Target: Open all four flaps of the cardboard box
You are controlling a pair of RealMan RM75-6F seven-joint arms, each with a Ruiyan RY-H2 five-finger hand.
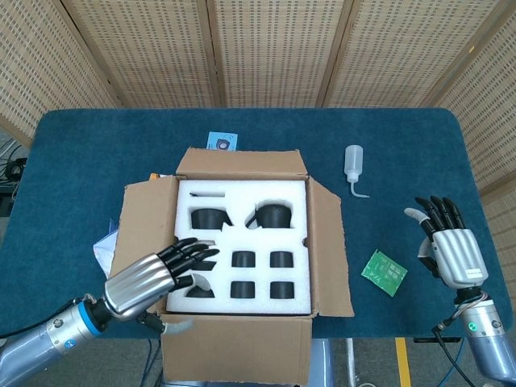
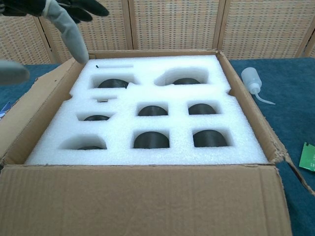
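Observation:
The cardboard box (image 1: pixel 330 250) (image 2: pixel 248 113) sits mid-table with all its flaps folded outward. The near flap (image 1: pixel 238 348) (image 2: pixel 142 201) hangs down over the table's front edge. White foam (image 1: pixel 242 242) (image 2: pixel 152 123) with several black-filled cavities fills the box. My left hand (image 1: pixel 149 278) (image 2: pixel 59 14) hovers over the box's near left corner, fingers spread, holding nothing. My right hand (image 1: pixel 447 246) stays open and upright at the table's right edge, far from the box.
A white squeeze bottle (image 1: pixel 354 168) (image 2: pixel 253 83) lies right of the box. A green packet rests at near right. A blue card (image 1: pixel 220 143) sits behind the box, and papers (image 1: pixel 109 242) stick out under its left flap.

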